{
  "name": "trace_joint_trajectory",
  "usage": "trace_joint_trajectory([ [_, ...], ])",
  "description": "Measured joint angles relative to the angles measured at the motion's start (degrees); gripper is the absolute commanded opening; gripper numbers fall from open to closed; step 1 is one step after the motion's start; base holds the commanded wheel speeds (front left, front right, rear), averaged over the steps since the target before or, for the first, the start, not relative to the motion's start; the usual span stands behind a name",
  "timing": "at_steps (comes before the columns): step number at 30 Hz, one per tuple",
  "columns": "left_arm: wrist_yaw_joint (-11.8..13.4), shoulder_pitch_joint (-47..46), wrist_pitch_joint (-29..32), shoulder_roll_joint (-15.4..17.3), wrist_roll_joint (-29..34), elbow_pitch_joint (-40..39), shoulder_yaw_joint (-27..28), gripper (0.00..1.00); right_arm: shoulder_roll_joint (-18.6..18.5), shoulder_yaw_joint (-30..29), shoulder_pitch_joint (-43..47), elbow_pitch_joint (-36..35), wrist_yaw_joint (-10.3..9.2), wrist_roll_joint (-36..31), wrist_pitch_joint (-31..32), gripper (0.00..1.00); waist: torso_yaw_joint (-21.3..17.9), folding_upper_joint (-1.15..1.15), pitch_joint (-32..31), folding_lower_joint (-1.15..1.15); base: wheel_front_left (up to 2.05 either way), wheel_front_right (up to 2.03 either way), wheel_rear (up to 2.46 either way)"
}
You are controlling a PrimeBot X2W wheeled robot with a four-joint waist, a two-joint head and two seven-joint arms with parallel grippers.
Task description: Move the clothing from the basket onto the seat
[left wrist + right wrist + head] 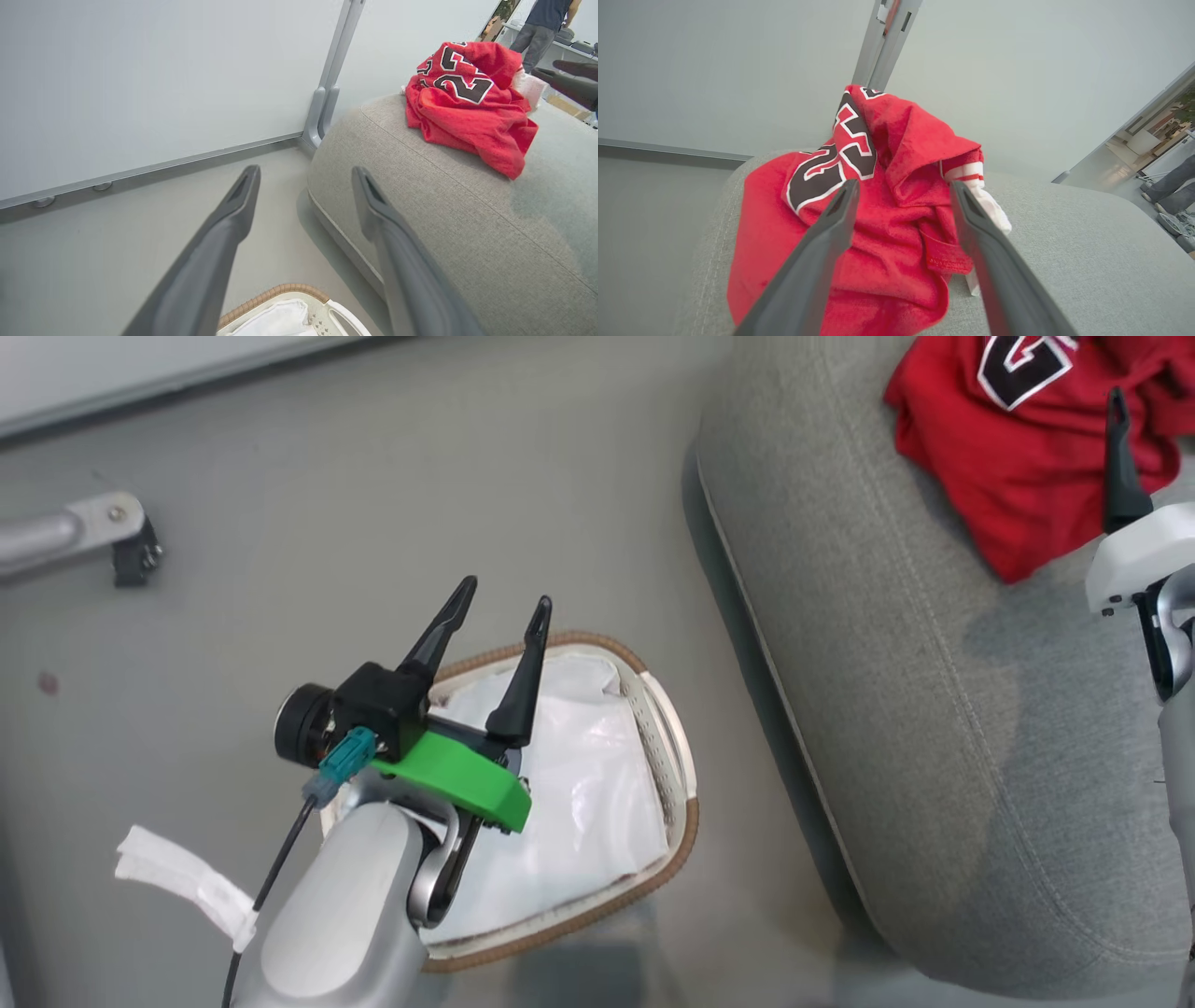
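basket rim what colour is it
Tan-brown weave on the basket rim, with a white liner inside; it shows best in the head view.

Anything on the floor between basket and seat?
Nothing. Bare grey floor separates the basket from the seat, clearest in the head view.

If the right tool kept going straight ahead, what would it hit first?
Probably the red clothing heaped on the grey seat; the open right tool points straight at it, though depth is unclear.
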Motion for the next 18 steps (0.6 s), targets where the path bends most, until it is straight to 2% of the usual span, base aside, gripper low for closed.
trace_joint_trajectory([
  [3,0.0,2.0,0.0,-0.4,0.3,0.4,2.3,1.0,-0.2,2.0,0.7,-0.7,0.0,0.8,0.0,1.0,0.5,0.0,-3.2,0.0,0.0,0.0,0.0],
  [7,0.9,4.9,0.0,-0.7,0.9,1.6,6.1,1.0,1.4,5.5,2.1,-1.6,0.0,2.5,0.0,1.0,1.4,0.0,-7.5,0.0,0.0,0.0,0.0],
  [11,1.8,8.4,0.0,-0.8,2.1,2.4,10.3,1.0,4.0,8.4,3.9,-2.6,0.0,4.4,0.0,1.0,2.5,0.0,-11.6,0.0,0.0,0.0,0.0],
  [18,1.8,15.1,0.0,-1.1,2.7,2.4,16.3,1.0,9.2,11.8,12.2,-5.2,0.0,7.1,0.0,1.0,5.1,0.0,-17.7,0.0,0.0,0.0,0.0],
])
